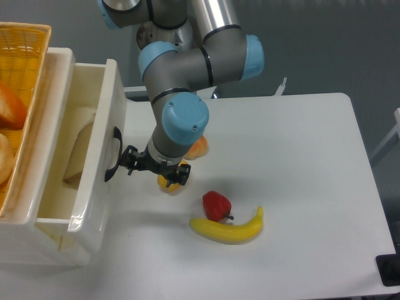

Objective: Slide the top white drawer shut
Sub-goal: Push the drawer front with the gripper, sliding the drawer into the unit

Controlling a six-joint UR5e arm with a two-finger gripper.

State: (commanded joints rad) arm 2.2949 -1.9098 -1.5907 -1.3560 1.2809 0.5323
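Observation:
The top white drawer (100, 125) stands partly pulled out of the cabinet at the left. Its curved black handle (113, 154) faces right. A pale bag (78, 153) lies inside it. My gripper (156, 170) hangs just right of the handle, with its left side against or very near the drawer front. The black fingers (130, 165) are under the blue wrist, open and holding nothing.
A yellow fruit (167, 184) lies under the gripper, a bread roll (200, 149) behind the wrist. A red strawberry (217, 205) and a banana (228, 229) lie at front centre. The yellow wicker basket (22, 75) sits on the cabinet. The lower white drawer (62, 247) juts out below.

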